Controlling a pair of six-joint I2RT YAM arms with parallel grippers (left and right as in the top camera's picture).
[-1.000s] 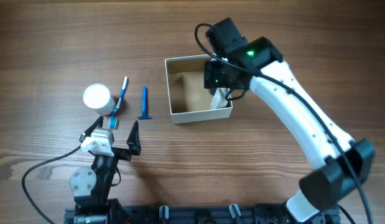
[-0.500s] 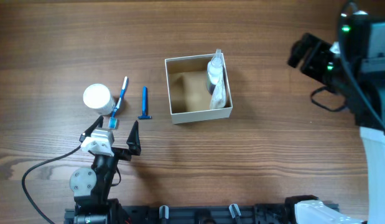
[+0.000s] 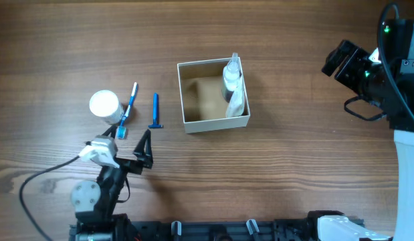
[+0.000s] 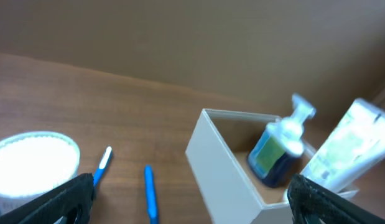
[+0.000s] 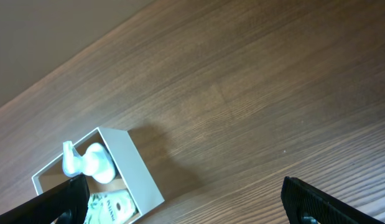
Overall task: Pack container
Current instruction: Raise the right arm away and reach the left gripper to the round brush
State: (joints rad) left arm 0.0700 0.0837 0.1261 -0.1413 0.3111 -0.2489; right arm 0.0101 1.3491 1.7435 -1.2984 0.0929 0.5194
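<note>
Right gripper (image 3: 336,60): it has pulled back from the container to the table's right edge. The jaws are spread wide and carry nothing; bare wood and part of the container show between them in the wrist view.

Left gripper (image 3: 124,143): it has hardly moved. The jaws are wide apart and empty, pointing at the loose items.

Container (image 3: 217,123): it stands well off to the left of the right fingers and ahead and to the right of the left fingers, open side up.

Just changed: a pump bottle (image 3: 230,73) and a soft tube (image 3: 237,102) were under the right fingers a second ago. They now stand free in the container against its right wall, let go by the arm.

Still outside: a blue razor (image 3: 155,111), a blue toothbrush (image 3: 130,104) and a white round jar (image 3: 104,104) lie just ahead of the left fingers. The razor is nearest the container and the jar is farthest from it.

Meaning for the task: two items look packed and three remain. They sit on the left arm's side, so the next pick likely falls to that arm, probably the razor.
</note>
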